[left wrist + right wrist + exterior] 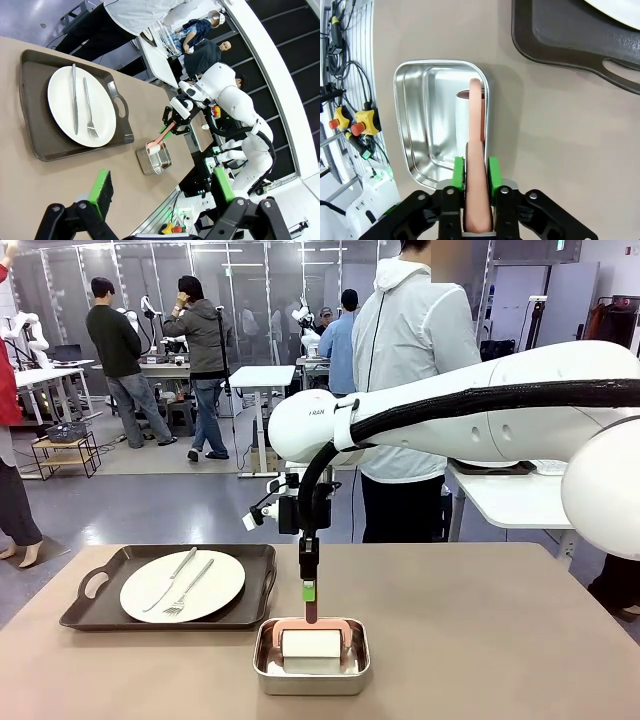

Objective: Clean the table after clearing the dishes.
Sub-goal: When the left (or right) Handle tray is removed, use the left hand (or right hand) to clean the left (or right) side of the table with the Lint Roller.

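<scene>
The right gripper (309, 592) points straight down, and its green pads (459, 171) are clamped on the pink handle (475, 110) of a white roller (311, 645). The roller lies directly beneath the gripper inside a steel pan (311, 686). The pan's walls close round the roller on all sides, and the handle rises above the rim between the fingers.

To the gripper's left, and a little farther across the table (480, 640), sits a dark tray (90, 612). The tray carries a white plate (215, 578), with a knife (170, 578) and a fork (188, 588) lying side by side on it. The tray's nearest handled end is close to the pan, with a strip of bare tabletop between them.

Beyond the gripper, at the far edge of the table, a person (410, 340) in a white jacket stands behind the arm.

The left gripper (162, 190) hangs high above the table with its jaws spread wide and nothing between them. The tray is ahead of it and off to one side, and the pan lies nearly straight ahead.
</scene>
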